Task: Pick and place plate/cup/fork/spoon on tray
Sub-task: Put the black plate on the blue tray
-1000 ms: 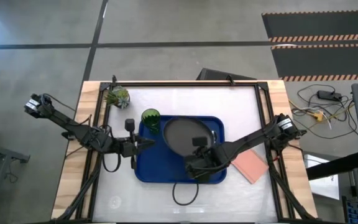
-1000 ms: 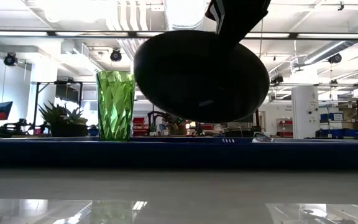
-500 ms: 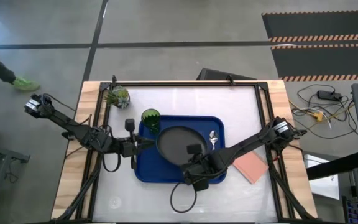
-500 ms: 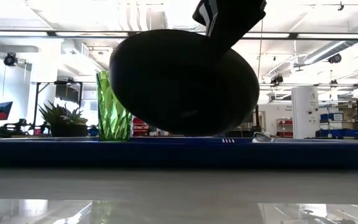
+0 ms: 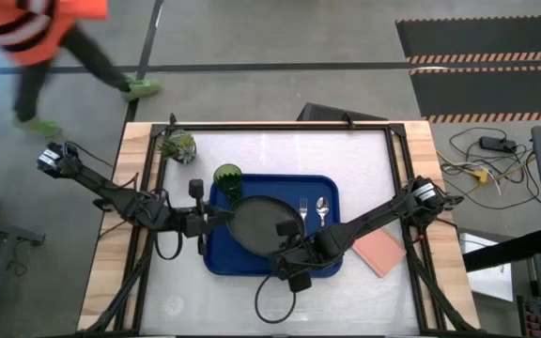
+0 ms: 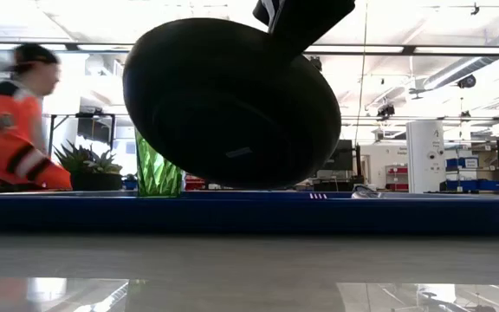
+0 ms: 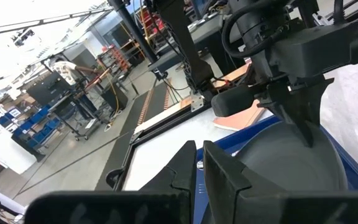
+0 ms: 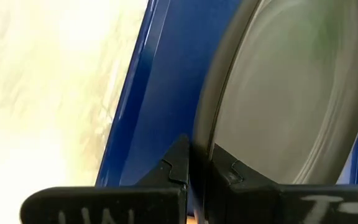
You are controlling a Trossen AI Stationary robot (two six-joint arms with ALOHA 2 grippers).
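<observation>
The dark round plate (image 5: 256, 223) is over the left half of the blue tray (image 5: 224, 261) and tilted, as the low view (image 6: 232, 104) shows. My right gripper (image 5: 287, 229) is shut on its rim. The green cup (image 5: 227, 178) stands upright in the tray's far left corner, partly hidden behind the plate in the low view (image 6: 154, 169). The fork (image 5: 302, 208) and spoon (image 5: 321, 207) lie side by side on the tray's right half. My left gripper (image 5: 222, 217) is shut and empty at the tray's left rim. My right gripper pinches the plate's rim (image 8: 199, 134) between its two fingers, one on the upper face and one on the underside, at the plate's near right edge. The fingers come slanting down from the near right. The held edge is raised and the underside faces the near side (image 6: 232, 152). Whether the low far edge touches the tray cannot be told.
A pink square pad (image 5: 378, 250) lies right of the tray. A small potted plant (image 5: 177, 145) stands at the far left corner. A person in orange (image 5: 50, 28) walks on the floor beyond the far left corner. Bare table lies near the front edge.
My right gripper has carried the plate toward the table's left and near edges, still tilted and held by its rim. The plate has come off the tray's right half, so the fork and spoon now show. A person has walked into view.
</observation>
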